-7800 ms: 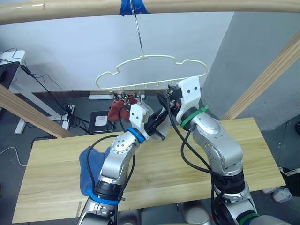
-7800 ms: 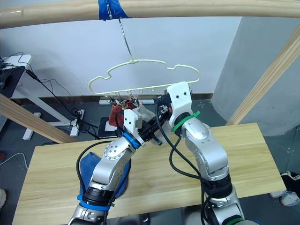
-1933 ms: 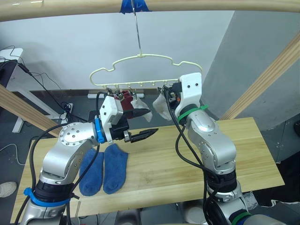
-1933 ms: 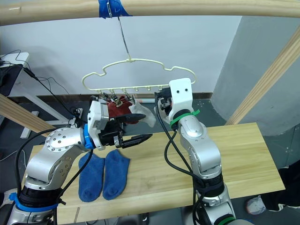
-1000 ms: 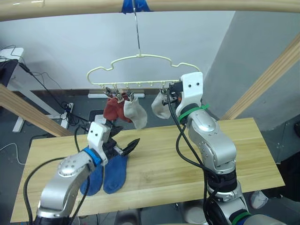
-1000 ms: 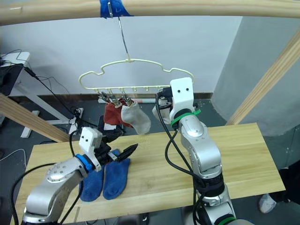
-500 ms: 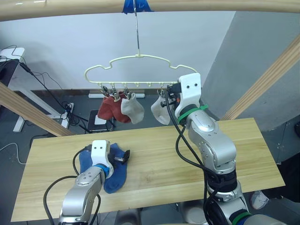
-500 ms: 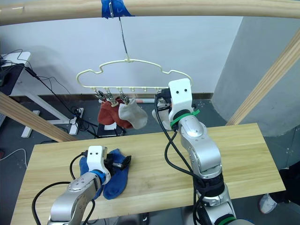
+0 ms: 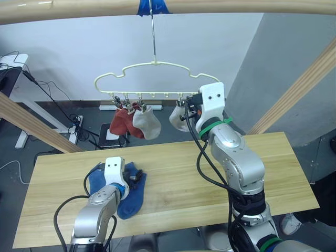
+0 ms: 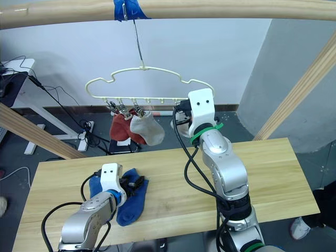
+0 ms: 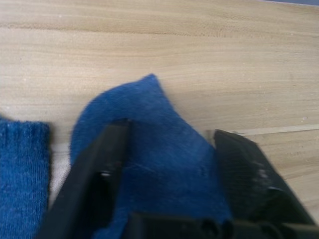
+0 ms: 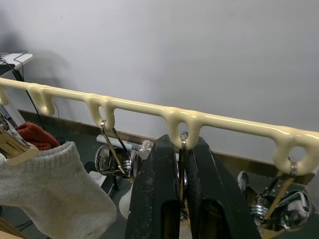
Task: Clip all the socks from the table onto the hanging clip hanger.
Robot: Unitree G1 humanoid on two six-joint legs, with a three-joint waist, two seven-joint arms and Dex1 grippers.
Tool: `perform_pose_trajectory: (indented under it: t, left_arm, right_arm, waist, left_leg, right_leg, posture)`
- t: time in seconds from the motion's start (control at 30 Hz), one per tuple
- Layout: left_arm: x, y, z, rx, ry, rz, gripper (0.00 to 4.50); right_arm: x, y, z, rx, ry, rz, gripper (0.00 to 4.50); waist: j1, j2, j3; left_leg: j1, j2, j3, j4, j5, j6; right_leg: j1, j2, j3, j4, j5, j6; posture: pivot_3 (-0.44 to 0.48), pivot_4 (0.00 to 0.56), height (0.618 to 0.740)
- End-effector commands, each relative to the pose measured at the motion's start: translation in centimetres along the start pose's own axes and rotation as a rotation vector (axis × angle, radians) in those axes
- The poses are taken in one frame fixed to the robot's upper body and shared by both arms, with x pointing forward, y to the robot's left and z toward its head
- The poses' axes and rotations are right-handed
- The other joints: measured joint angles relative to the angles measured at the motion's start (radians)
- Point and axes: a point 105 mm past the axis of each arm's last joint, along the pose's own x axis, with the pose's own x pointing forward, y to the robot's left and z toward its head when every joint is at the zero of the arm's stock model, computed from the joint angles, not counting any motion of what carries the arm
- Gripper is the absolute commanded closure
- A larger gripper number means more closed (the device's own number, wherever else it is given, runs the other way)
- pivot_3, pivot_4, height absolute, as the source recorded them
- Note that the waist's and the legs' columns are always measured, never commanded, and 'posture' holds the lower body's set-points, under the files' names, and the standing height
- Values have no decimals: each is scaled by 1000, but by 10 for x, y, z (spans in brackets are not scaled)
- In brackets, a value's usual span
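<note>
The left arm is reaching down low over the desk (image 9: 210,173), its forearm lying nearly flat, and the left end effector (image 11: 167,149) is resting on the blue sock (image 11: 149,144) with its two fingers (image 11: 99,169) spread apart, one on each side of the sock's cuff end and not yet closed on it. A second blue sock (image 9: 97,181) is lying just beside the first, on the side farther from the right arm. The right arm is bending upward from the desk with its elbow raised and its wrist lifted to the lower bar of the hanger (image 9: 157,64), which is hanging by its thin hook (image 9: 153,31) from the wooden pole (image 9: 220,5) above. The right end effector (image 12: 180,164) is holding its fingers pressed together around a metal clip (image 12: 182,149) under the hanger's bar. Along that bar, toward the left arm's side, two red socks (image 9: 122,122) and a grey sock (image 9: 147,122) are hanging from clips, and another grey sock (image 9: 177,118) is hanging right next to the right end effector.
</note>
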Motion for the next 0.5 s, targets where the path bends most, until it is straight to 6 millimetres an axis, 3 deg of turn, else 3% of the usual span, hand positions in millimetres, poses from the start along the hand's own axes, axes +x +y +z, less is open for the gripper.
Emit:
perform_pose_trajectory:
  t: [0.03, 0.3, 0.4, 0.5]
  left_arm:
    - [-2, -10, -12, -47, 36, -47, 2880]
    - [-6, -23, -2, -78, -15, -147, 4371]
    - [-9, -33, 11, -73, -78, -224, 4458]
    - [-16, -57, 46, -58, -233, -393, 4458]
  right_arm:
    - [-4, 3, 13, 7, -51, 15, 4500]
    - [-4, 4, 12, 10, -50, 16, 4500]
    - [-3, 5, 12, 11, -52, 16, 4500]
    - [-4, 4, 13, 12, -55, 13, 4500]
  waist:
    - [0, 0, 0]
    - [0, 0, 0]
    - [0, 0, 0]
    - [2, 0, 0]
  left_leg:
    - [0, 0, 0, 0, 0, 0]
    - [0, 0, 0, 0, 0, 0]
    - [0, 0, 0, 0, 0, 0]
    - [-1, 0, 0, 0, 0, 0]
  right_leg:
    - [0, 0, 0, 0, 0, 0]
    - [0, 0, 0, 0, 0, 0]
    - [0, 0, 0, 0, 0, 0]
    - [0, 0, -1, -1, 0, 0]
  posture:
    - [-223, 293, 740]
    - [-222, 290, 740]
    - [-226, 289, 740]
    - [-226, 289, 740]
